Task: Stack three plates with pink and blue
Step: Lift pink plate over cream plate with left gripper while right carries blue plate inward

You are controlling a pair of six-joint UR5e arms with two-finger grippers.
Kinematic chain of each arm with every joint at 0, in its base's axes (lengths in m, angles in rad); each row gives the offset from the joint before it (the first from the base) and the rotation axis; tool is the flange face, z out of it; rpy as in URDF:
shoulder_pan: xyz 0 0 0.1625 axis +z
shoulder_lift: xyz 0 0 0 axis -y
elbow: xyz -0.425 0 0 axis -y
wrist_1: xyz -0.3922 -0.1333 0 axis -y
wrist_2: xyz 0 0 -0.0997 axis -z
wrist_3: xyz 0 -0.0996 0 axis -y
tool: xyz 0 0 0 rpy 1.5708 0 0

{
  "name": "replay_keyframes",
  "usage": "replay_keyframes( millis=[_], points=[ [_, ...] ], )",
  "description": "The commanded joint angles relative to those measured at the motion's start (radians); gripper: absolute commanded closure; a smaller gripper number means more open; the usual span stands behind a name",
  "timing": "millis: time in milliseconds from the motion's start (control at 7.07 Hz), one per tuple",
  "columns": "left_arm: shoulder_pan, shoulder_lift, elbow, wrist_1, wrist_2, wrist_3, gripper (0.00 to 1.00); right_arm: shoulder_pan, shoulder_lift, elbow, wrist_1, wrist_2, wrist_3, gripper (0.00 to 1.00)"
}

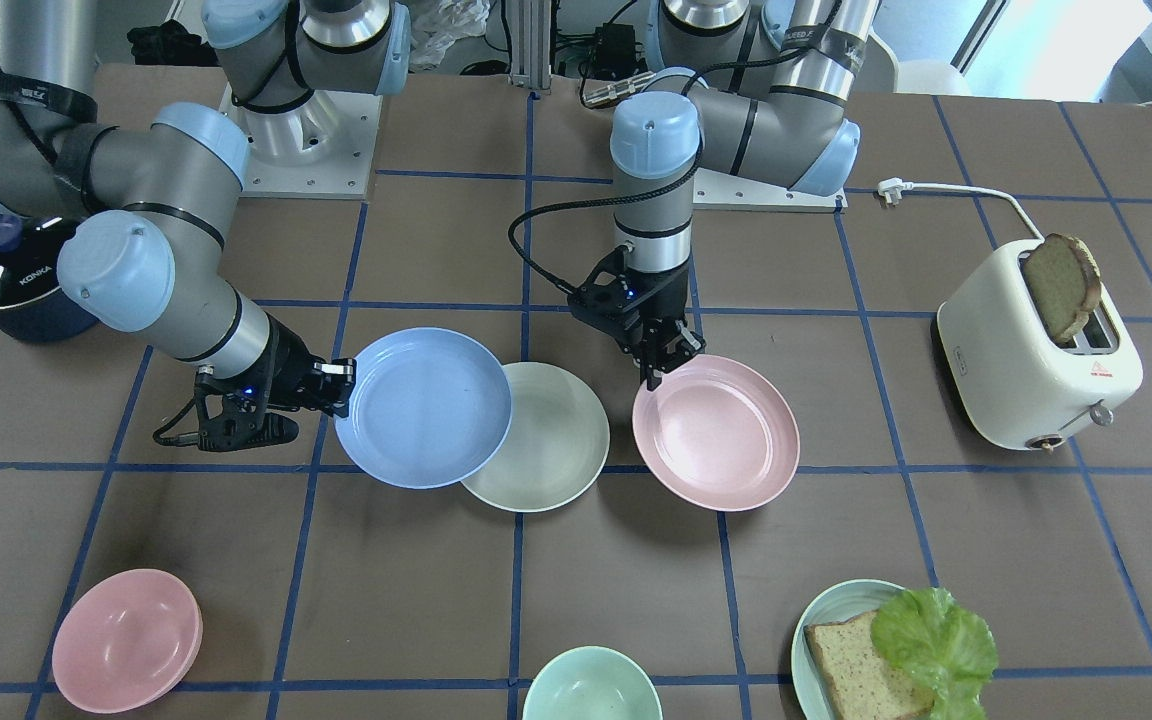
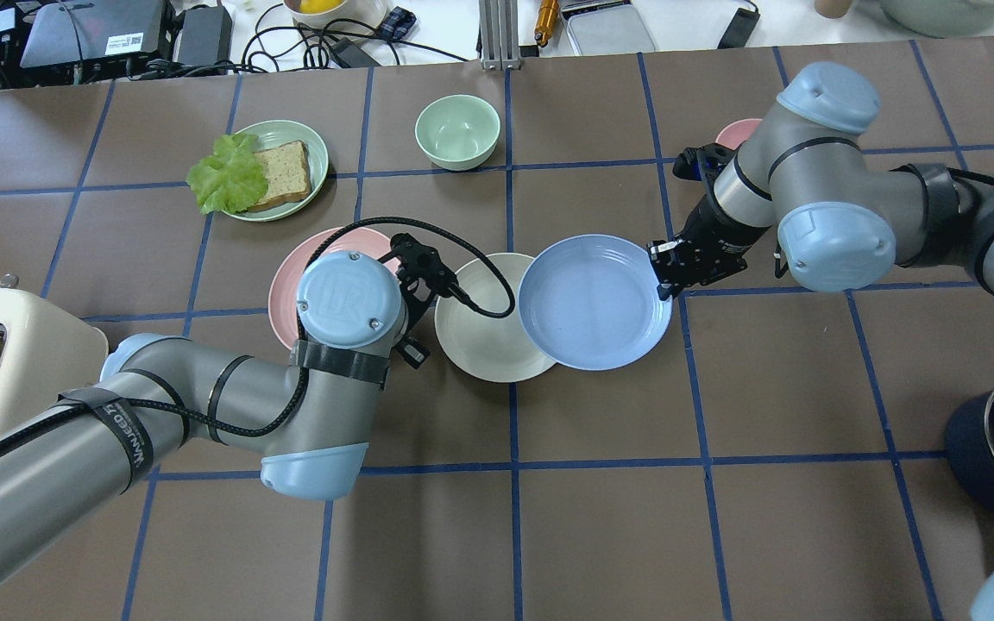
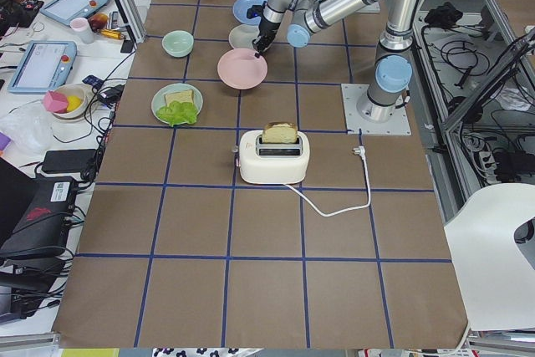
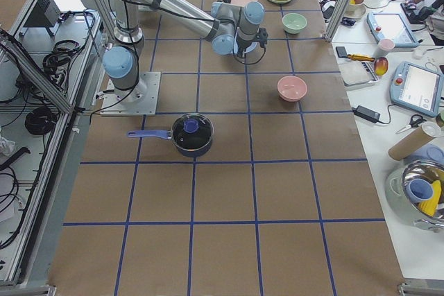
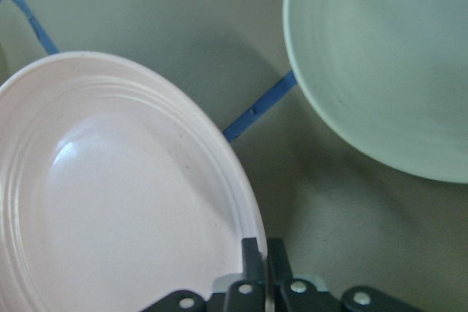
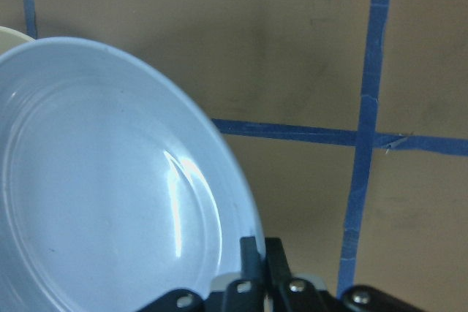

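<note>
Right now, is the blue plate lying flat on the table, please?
No: the blue plate, its rim pinched by the right gripper, overlaps the white plate.

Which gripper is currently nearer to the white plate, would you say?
Left. The left gripper pinches the pink plate at its rim, just beside the white plate; the right gripper holds the blue plate by the edge away from it.

Cream plastic toaster [image 1: 1026, 380], brown bread slice [image 1: 1062, 285] sticking out. Pale green round plate [image 1: 814, 622] holds bread [image 1: 851, 668] and lettuce leaf [image 1: 936, 640]. Mint green bowl [image 1: 591, 692], pink bowl [image 1: 126, 640], dark blue lidded pot [image 1: 6, 275] well apart.
</note>
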Motion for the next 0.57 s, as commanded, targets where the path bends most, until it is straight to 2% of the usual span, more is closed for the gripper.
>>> replay_keyframes(
  millis=[0,142,425],
  points=[
    [-0.068,-0.004,0.001,0.010,-0.009,0.002,1.00,-0.042,0.017,-0.055,0.035,-0.063,-0.103,1.00],
    [-0.094,-0.005,0.001,0.010,-0.013,0.007,1.00,-0.096,0.025,-0.083,0.090,-0.060,-0.135,1.00],
    [-0.158,-0.008,0.001,0.010,-0.038,0.007,1.00,-0.098,0.025,-0.083,0.095,-0.060,-0.139,1.00]
  ],
)
